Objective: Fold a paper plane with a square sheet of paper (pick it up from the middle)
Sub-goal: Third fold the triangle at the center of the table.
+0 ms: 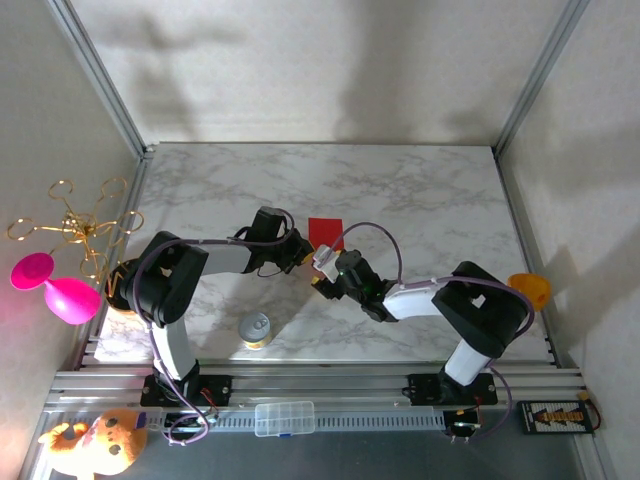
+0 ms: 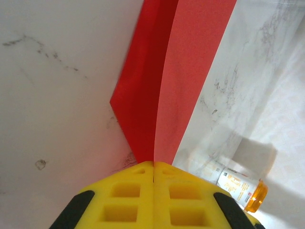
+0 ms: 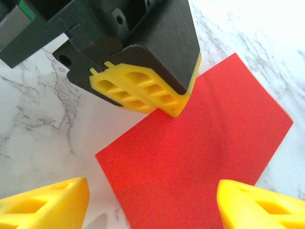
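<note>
Two grippers: both at the paper, tips near each other
Left gripper (image 2: 153,164): yellow pads pressed flat together, pinching the paper by one edge
Right gripper (image 3: 150,202): fingers spread wide, holding nothing
Paper (image 2: 183,67): red, runs straight out from the left pads; two faces, one darker, meet along a line leading away from the pinch, so it looks bent or creased there
Paper from the right hand: just ahead, its near edge between the two spread tips; the left gripper bites its far-left edge
Table (image 2: 57,95): white marble to either side of the paper; whether the paper rests on it or is lifted, cannot tell
Can (image 2: 240,186): standing upright, right of the left pads, well clear of the paper
Handling, as judged: very light, thin and limp; marks and tears easily, likely to skate on the smooth top
Where to hold, as judged: the free near edge opposite the left pinch, pads flat, gentle squeeze, no tug against the left
</note>
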`<action>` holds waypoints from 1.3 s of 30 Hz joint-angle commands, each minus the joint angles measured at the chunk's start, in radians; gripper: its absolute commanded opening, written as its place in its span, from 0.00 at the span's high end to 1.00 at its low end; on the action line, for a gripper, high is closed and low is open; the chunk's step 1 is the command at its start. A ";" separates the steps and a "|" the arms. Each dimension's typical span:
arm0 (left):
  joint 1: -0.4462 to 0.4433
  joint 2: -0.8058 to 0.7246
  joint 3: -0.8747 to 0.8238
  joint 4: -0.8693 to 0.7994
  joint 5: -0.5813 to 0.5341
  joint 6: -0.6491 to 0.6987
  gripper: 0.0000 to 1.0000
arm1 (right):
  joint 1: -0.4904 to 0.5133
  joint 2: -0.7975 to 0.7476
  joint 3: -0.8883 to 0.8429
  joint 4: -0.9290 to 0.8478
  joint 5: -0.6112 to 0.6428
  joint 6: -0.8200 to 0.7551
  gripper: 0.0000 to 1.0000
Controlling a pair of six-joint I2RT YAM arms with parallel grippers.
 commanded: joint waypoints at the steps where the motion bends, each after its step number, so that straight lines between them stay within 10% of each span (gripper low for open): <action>1: 0.007 -0.012 0.001 -0.011 0.010 -0.008 0.97 | 0.009 0.028 0.008 0.063 0.038 -0.041 0.35; 13: 0.006 -0.016 -0.010 -0.005 0.008 -0.014 0.97 | 0.010 0.021 0.001 0.068 -0.017 -0.046 0.68; 39: 0.042 -0.157 0.019 -0.150 -0.155 0.135 0.71 | 0.010 -0.051 -0.020 -0.043 -0.285 0.107 0.94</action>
